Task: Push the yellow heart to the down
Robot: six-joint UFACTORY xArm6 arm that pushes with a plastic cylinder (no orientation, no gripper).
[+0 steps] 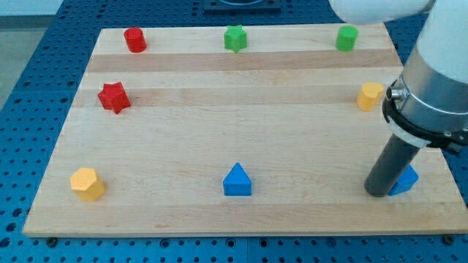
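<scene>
In the camera view, our gripperless rod holds nothing and my tip (379,191) rests beside a blue block (404,180), so we should circle above the yellow heart (370,96) at the board's (219,146) right edge and push straight down.

Pale wooden board (241,117) (striped grain); blue perforated table (29,80) around it.

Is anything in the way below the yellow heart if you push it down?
Yes. Below the yellow heart at the view's right, a blue block sits near the board's bottom edge, and my tip rests against that block's left side, so both stand in the heart's downward path.
</scene>
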